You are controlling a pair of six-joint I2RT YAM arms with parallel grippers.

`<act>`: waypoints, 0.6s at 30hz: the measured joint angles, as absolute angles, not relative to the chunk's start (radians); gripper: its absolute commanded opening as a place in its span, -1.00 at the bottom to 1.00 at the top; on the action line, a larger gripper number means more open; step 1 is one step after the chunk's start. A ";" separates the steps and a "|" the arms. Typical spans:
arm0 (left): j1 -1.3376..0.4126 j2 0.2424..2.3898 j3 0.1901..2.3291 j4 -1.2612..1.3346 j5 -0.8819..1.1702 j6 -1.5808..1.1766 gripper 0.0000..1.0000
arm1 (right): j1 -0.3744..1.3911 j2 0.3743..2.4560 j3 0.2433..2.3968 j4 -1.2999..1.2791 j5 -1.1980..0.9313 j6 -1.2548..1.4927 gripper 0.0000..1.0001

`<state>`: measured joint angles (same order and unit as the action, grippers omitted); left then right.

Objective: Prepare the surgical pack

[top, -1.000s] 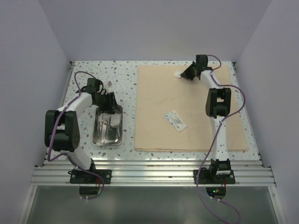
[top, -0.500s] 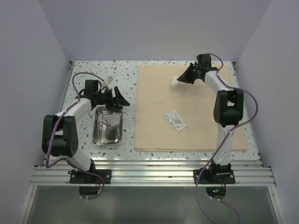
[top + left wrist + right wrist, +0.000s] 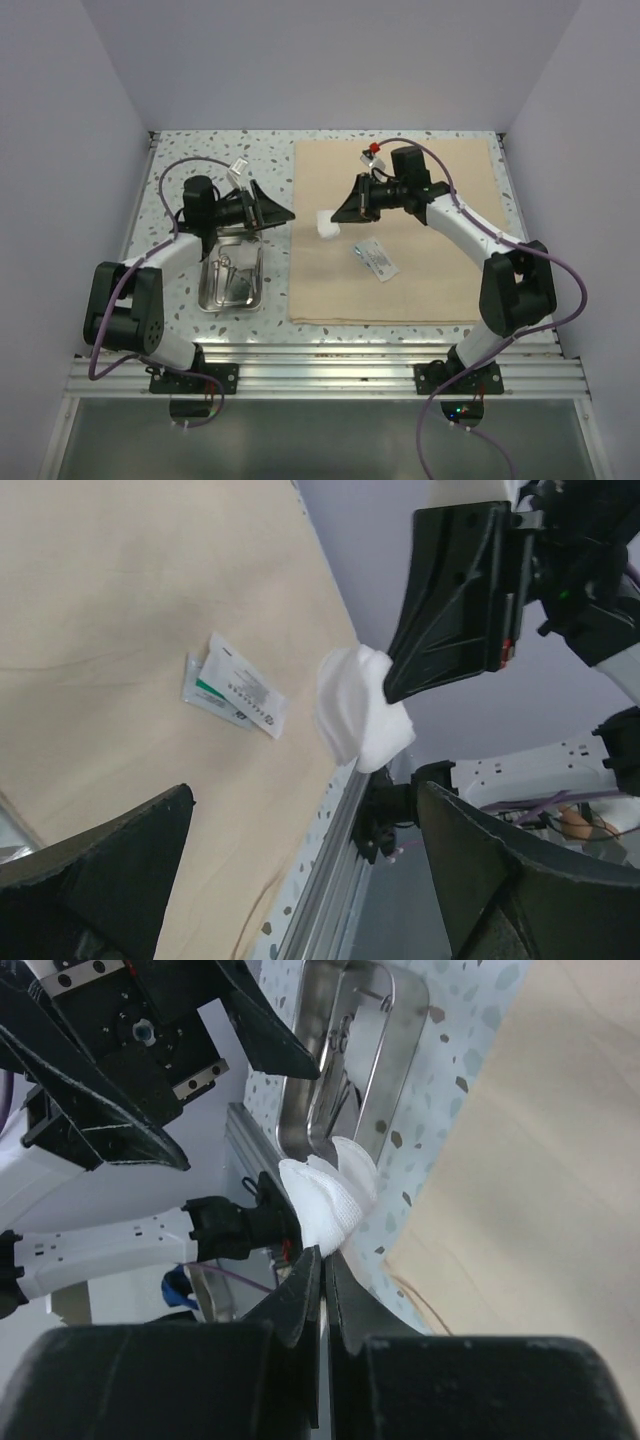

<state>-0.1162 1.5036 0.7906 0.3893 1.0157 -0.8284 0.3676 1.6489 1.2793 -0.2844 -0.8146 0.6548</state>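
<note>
The big beige cloth (image 3: 420,200) lies flat on the right half of the table, with the small clear packet (image 3: 376,257) on it. My right gripper (image 3: 338,217) hangs over the cloth's left edge, shut on a white gauze square (image 3: 327,224); in the right wrist view the gauze (image 3: 325,1195) is pinched at the fingertips. My left gripper (image 3: 275,212) stands open and empty above the far end of the steel tray (image 3: 205,292), pointing right at the gauze (image 3: 362,708). Thin metal scissors and forceps (image 3: 229,270) lie in the tray.
The speckled tabletop (image 3: 190,160) ends in an aluminium rail (image 3: 320,375) at the near edge. Lilac walls close in the left, back and right sides. The two grippers face each other a short gap apart near the cloth's left edge.
My right arm has swung from the cloth's far edge to its left side, carrying the gauze. My left gripper has opened wide and turned right, toward the gauze.
</note>
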 measured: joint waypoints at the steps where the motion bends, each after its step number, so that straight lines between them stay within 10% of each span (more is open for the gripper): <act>1: -0.127 1.501 0.778 0.435 1.023 -0.859 0.97 | 0.370 1.649 1.264 -0.277 -0.834 0.659 -1.00; 18: -0.277 1.529 0.767 0.710 1.060 -0.998 0.99 | 0.405 1.649 1.277 -0.189 -0.980 0.715 -1.00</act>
<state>-0.2768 1.5291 0.7666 0.7105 1.0603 -0.9977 0.4046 1.6489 1.2774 -0.1886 -0.9798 0.7147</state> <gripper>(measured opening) 0.996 0.014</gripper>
